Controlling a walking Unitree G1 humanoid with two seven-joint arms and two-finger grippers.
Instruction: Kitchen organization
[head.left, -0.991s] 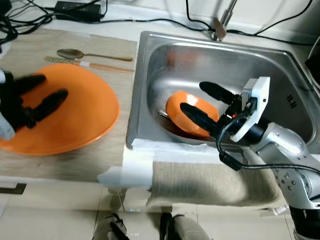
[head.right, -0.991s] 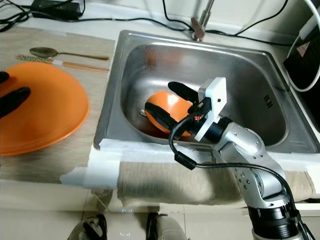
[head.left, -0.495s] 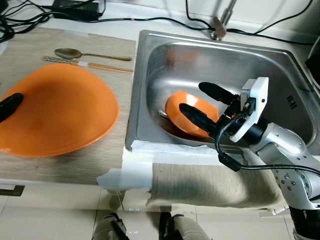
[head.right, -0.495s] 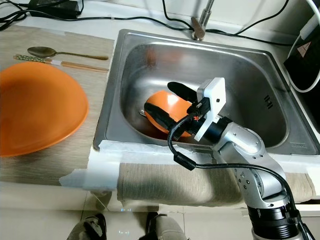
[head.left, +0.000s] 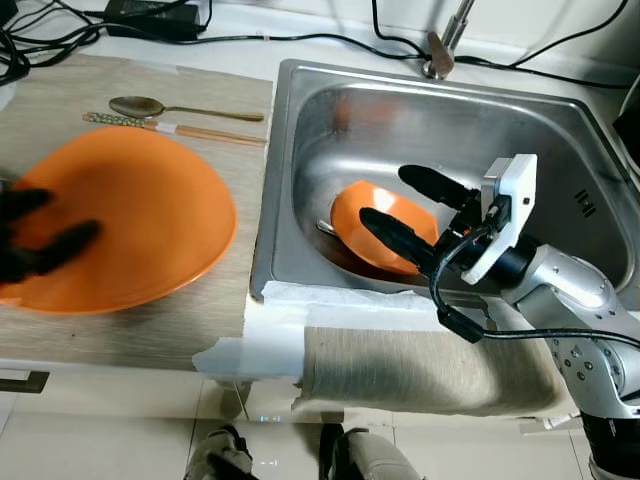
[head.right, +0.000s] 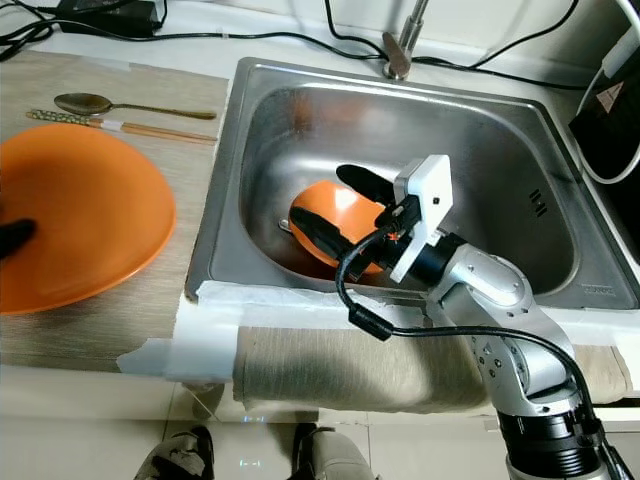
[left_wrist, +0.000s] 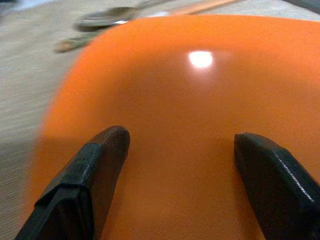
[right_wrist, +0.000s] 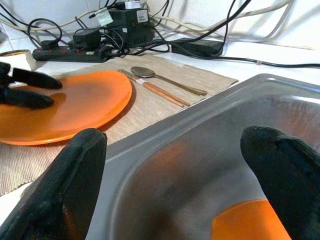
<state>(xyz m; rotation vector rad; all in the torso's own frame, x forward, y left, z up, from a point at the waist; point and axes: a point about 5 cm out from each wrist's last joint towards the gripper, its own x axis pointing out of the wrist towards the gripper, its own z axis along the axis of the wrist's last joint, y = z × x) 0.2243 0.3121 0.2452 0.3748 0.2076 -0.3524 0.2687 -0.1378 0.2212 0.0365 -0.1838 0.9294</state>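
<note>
While right tool (head.left: 415, 205) gapes wide over sink bowl (head.left: 385, 225), left tool (left_wrist: 180, 145) spread above plate (head.left: 130, 215)

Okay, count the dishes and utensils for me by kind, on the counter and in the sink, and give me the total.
Orange plates: 1, on the mat
Orange bowls: 1, in the sink
Spoons: 1, behind the plate
Chopsticks: 1 pair, beside the spoon
Other metal utensils: 1, partly under the bowl in the sink
Total: 5

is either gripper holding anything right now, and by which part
Nothing is held. The right gripper is open above the orange bowl in the sink; the left gripper is open over the orange plate.
</note>
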